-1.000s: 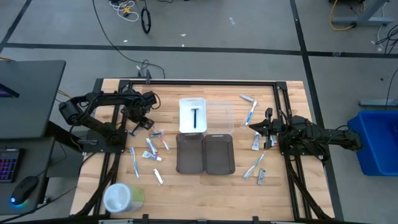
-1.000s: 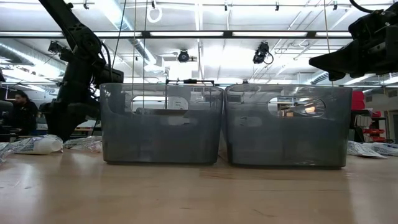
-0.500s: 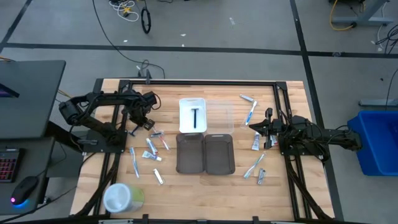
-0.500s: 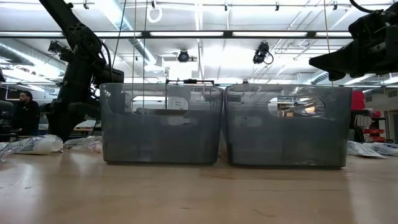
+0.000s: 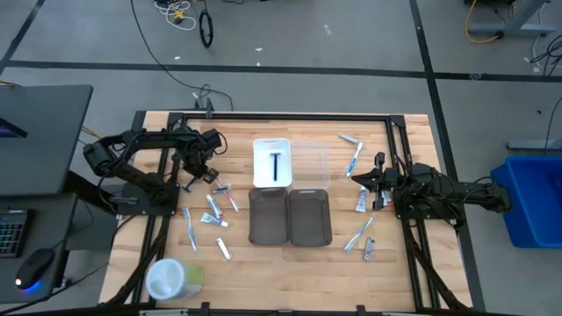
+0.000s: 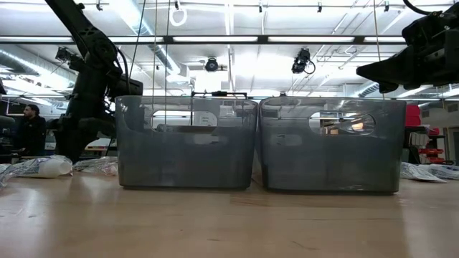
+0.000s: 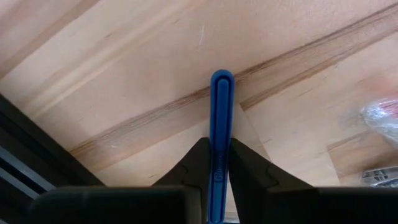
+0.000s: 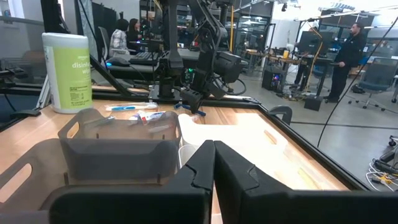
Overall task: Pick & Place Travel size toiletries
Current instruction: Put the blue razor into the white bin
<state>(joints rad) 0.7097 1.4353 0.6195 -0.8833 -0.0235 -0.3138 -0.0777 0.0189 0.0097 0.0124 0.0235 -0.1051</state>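
My left gripper (image 5: 201, 172) stands over the table's far left, pointing down, shut on a slim blue stick-shaped toiletry (image 7: 221, 112). More small tubes and toothbrushes (image 5: 216, 205) lie on the wood just near of it. Others lie on the right side (image 5: 354, 151) (image 5: 361, 237). A thin black stick (image 5: 276, 165) lies in the white tray (image 5: 260, 175). My right gripper (image 5: 356, 179) waits level at the right, shut and holding nothing (image 8: 213, 155). My left gripper pinches the blue toiletry's shaft (image 7: 221, 148) between its two fingers, which come from above and lie across it. One rounded end (image 7: 221, 79) sticks out past the fingers, close over the wood. Whether it rests on the table or hangs just clear, I cannot tell.
Two grey trays (image 5: 268, 237) (image 5: 309, 239) stand side by side at mid-table, with a clear tray (image 5: 321, 167) behind the right one. A round white-and-green container (image 5: 172, 279) stands at the near left. People show in the room beyond (image 6: 29, 129).
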